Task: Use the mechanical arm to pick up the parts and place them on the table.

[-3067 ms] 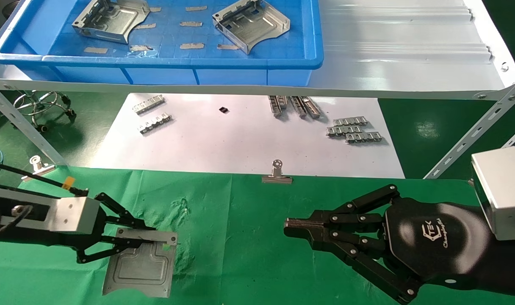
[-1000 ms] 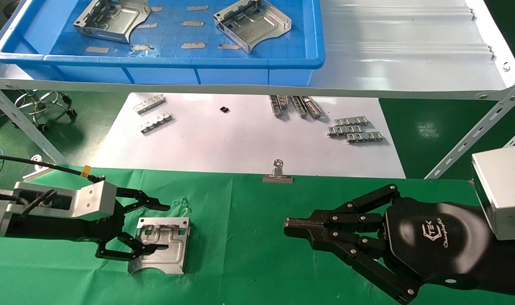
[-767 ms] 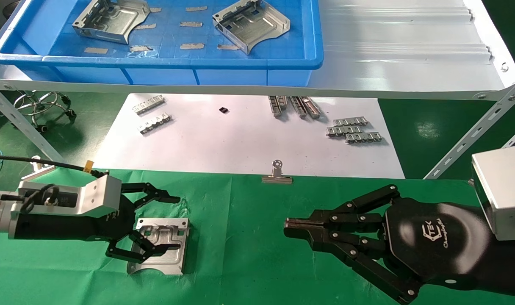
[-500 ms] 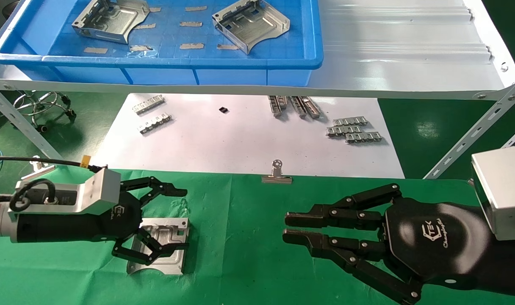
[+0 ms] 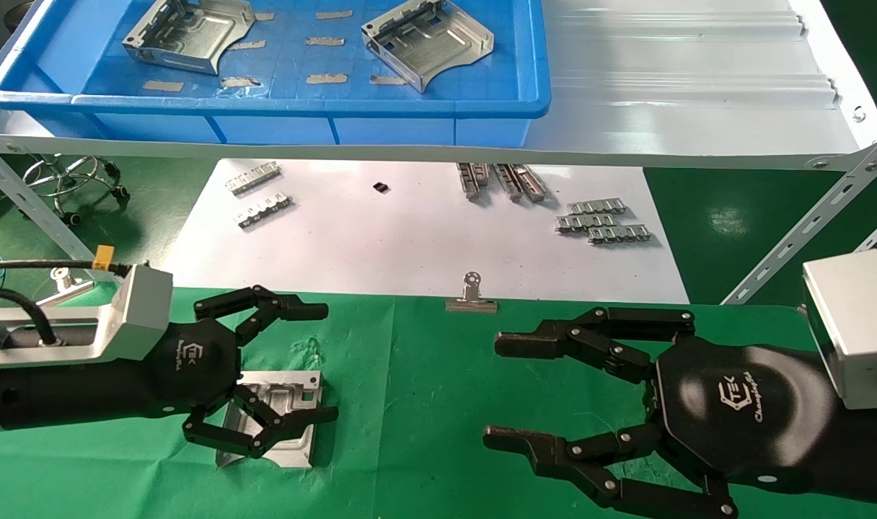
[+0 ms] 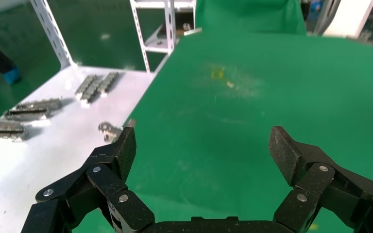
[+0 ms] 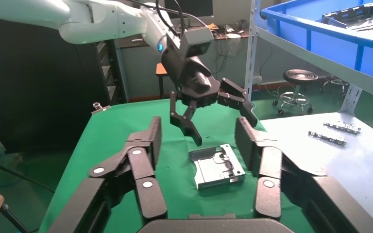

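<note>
Glossy black mechanical arm (image 5: 748, 411), white logo, jointed black fingers (image 5: 590, 346), silver wrist box.

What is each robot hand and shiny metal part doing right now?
Left hand: open, above the placed part.
Right hand: open, hovering over the green table.
Placed part: flat on the table, released.
Two parts: lying in the blue tray.

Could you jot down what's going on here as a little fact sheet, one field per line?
left gripper: open, raised above the bracket
right gripper: open, over the table, holding nothing
bracket: lying flat on the table, released
bin: blue, on the shelf, holding two more brackets
white sheet: toothed strips on it
clip: at the cloth's far edge
</note>
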Robot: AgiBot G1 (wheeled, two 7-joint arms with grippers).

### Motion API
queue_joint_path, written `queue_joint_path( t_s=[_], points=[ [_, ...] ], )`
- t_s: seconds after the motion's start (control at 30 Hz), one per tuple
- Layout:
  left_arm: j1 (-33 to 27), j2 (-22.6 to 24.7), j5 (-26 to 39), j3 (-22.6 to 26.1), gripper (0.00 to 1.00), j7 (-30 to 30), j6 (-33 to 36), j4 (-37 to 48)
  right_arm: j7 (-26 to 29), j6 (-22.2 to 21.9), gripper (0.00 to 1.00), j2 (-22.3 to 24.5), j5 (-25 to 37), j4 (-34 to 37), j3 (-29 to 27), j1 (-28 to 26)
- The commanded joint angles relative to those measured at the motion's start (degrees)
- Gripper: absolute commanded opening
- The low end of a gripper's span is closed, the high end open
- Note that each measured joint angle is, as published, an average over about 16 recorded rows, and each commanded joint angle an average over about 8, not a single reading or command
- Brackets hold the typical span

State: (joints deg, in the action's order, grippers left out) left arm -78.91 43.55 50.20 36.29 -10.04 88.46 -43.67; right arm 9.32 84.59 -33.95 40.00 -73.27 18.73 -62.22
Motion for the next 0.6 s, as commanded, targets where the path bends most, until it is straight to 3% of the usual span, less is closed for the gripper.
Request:
queue_joint_path(
  t_s=[0.03, 0.6],
  points=[
    [1.32, -0.65, -0.63, -1.54, 1.00, 1.58, -0.21, -2.27, 0.00, 0.00, 1.00, 0.00, 0.00, 0.00, 0.00, 0.00],
    [12.61, -6.20, -6.06, -14.73, 1.00, 15.11, -2.01, -21.74, -0.02, -0.01, 1.00, 0.01, -0.02, 0.00, 0.03, -0.01]
  ],
)
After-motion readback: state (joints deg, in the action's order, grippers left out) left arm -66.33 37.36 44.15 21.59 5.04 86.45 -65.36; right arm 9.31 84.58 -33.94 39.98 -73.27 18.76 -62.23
